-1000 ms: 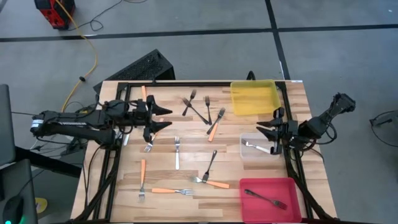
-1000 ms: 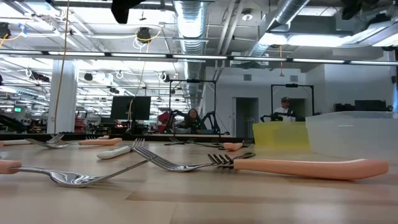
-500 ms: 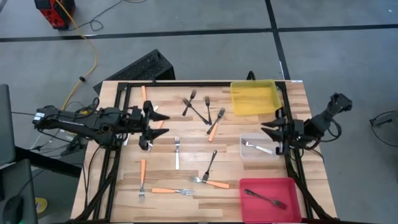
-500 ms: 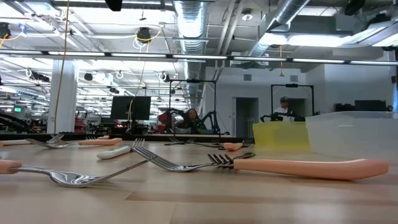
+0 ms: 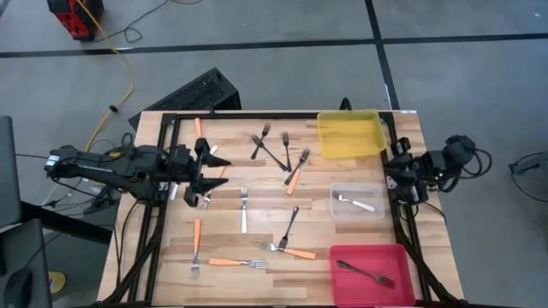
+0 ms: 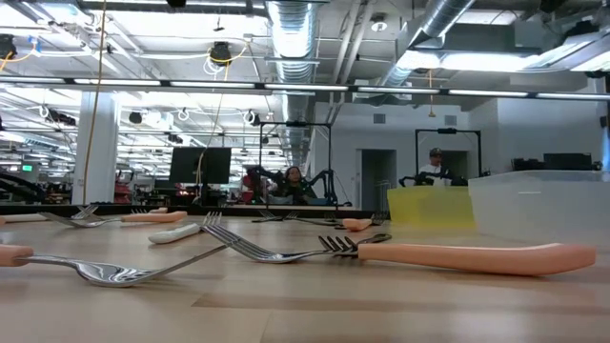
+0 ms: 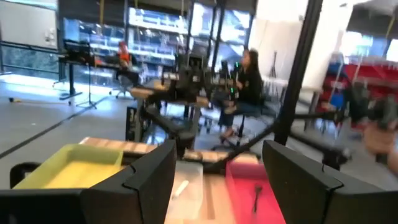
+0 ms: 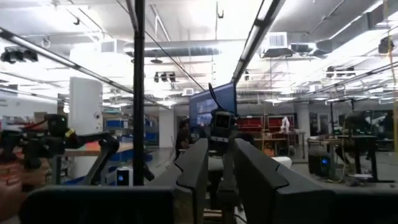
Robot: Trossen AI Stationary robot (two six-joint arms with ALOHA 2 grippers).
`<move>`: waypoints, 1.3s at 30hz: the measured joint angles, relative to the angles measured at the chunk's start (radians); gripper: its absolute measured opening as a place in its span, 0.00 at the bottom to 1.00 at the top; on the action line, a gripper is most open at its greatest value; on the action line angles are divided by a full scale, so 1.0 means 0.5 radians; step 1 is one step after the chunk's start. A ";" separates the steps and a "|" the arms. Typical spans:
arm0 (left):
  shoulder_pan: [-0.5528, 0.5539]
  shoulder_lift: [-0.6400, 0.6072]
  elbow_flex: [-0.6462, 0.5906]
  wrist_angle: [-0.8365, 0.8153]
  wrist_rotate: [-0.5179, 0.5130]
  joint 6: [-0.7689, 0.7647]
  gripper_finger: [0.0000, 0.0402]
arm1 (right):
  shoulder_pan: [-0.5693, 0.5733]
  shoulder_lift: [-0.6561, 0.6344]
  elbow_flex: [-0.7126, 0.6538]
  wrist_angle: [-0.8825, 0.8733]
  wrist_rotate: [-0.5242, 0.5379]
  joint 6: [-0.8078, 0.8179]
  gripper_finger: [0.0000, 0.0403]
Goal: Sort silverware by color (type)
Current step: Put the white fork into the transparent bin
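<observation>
High view: left gripper (image 5: 216, 171) hanging over the table's left part – fingers spread, gripping nothing. Right gripper (image 5: 396, 167) sitting at the table's right edge beside the clear bin (image 5: 338, 210), fingers narrowly parted, empty. Forks (image 5: 289, 227) lying scattered across the wood – one pale fork (image 5: 353, 203) resting in the clear bin, one dark fork (image 5: 364, 274) in the red bin (image 5: 402, 287).

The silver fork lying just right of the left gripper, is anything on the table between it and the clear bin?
Yes. In the high view, going from the silver fork toward the clear bin, a dark fork lies slanted across the straight path. The left gripper itself has nothing visible between it and that fork.
</observation>
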 joint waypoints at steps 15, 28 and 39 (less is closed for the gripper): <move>-0.001 -0.112 -0.002 -0.231 -0.453 0.120 0.56 | -0.067 -0.050 0.007 -0.431 0.227 0.121 0.25; -0.001 -0.163 -0.340 0.026 -0.525 0.034 0.56 | -0.082 -0.050 0.007 -0.596 0.327 0.284 0.25; -0.001 -0.228 -0.346 0.024 -0.561 0.060 0.56 | -0.082 -0.050 0.007 -0.624 0.470 0.246 0.25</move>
